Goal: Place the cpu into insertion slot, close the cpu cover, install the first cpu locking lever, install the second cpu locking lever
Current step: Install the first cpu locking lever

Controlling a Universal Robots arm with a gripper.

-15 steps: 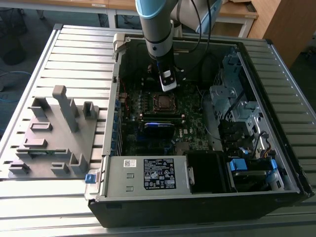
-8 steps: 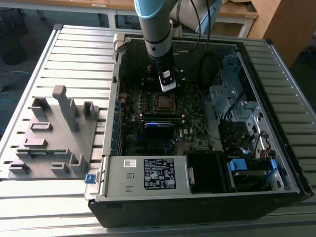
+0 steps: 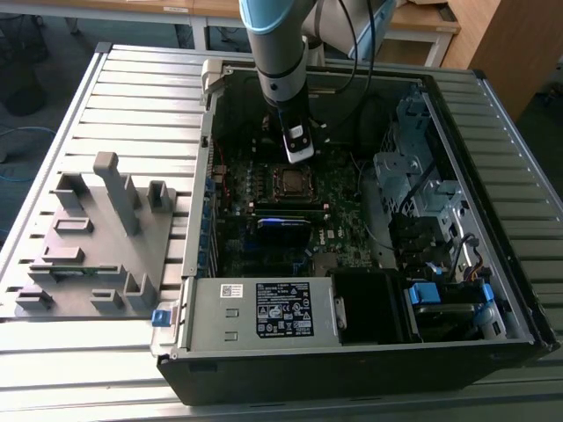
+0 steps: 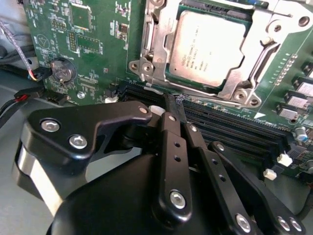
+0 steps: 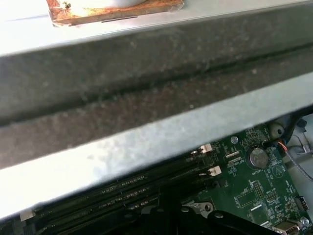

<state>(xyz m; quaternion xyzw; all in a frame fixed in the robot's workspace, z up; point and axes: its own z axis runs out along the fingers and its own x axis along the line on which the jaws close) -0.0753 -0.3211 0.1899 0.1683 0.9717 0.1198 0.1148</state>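
Tally: singles all round, as far as I can count from here.
One open computer case (image 3: 352, 360), one green motherboard (image 4: 105, 73), one cpu (image 4: 208, 46), one cpu cover (image 4: 155, 36), one coin-cell battery (image 4: 62, 70), one power supply (image 3: 264, 312), one grey fixture tray (image 3: 97, 237), one robot arm (image 3: 277, 53).

Bright daylight on the table (image 3: 132, 97), dim inside the case (image 3: 352, 374).

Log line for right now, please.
cpu: seated | cpu cover: down around it | claw: near cover's edge, over memory slots
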